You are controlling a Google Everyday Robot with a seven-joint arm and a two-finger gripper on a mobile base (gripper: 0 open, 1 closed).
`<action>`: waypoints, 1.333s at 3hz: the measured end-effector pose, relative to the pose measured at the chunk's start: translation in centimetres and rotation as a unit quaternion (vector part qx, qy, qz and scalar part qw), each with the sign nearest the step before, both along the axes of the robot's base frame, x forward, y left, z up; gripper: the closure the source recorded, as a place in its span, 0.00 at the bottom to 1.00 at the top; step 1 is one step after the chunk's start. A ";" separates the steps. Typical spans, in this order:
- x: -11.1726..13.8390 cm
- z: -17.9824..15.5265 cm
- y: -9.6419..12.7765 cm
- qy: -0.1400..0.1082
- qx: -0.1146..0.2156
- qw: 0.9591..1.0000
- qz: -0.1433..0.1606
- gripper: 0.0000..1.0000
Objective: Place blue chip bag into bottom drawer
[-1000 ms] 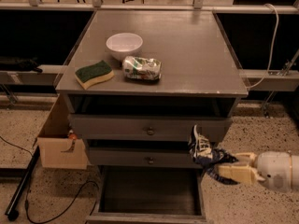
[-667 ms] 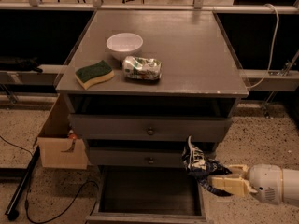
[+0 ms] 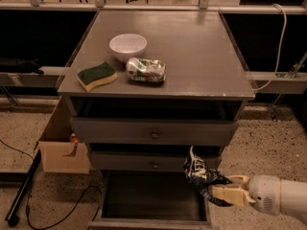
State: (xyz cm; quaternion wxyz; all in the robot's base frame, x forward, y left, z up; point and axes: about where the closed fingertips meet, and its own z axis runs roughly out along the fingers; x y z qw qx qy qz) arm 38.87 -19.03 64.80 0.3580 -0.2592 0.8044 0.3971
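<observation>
The blue chip bag [image 3: 199, 172], dark blue foil with white lettering, hangs crumpled in front of the cabinet's lower right, above the right side of the bottom drawer [image 3: 152, 201]. That drawer is pulled open and its dark inside shows nothing in it. My gripper [image 3: 217, 191] comes in from the right edge on a white arm and is shut on the bag's lower end with its cream fingers [image 3: 229, 195].
On the grey cabinet top [image 3: 201, 56] are a white bowl [image 3: 128, 45], a green-and-yellow sponge [image 3: 97, 75] and a green-and-white crumpled packet [image 3: 146, 70]. Two shut knobbed drawers [image 3: 154, 134] sit above the open one. A cardboard box [image 3: 61, 147] and a black cable [image 3: 53, 210] lie left.
My gripper has carried the chip bag leftward and lower, from beside the cabinet's right edge to over the right side of the open bottom drawer.
</observation>
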 end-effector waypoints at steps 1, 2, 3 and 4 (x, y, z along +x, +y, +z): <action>0.2 -2.9 0.2 0.001 -0.007 1.000 -0.016 1.00; 0.3 -5.5 -0.3 -0.010 -0.028 0.999 -0.030 1.00; 0.2 -7.2 -0.4 -0.013 -0.047 0.998 -0.035 1.00; 0.1 -7.2 -0.1 -0.014 -0.049 0.998 -0.032 1.00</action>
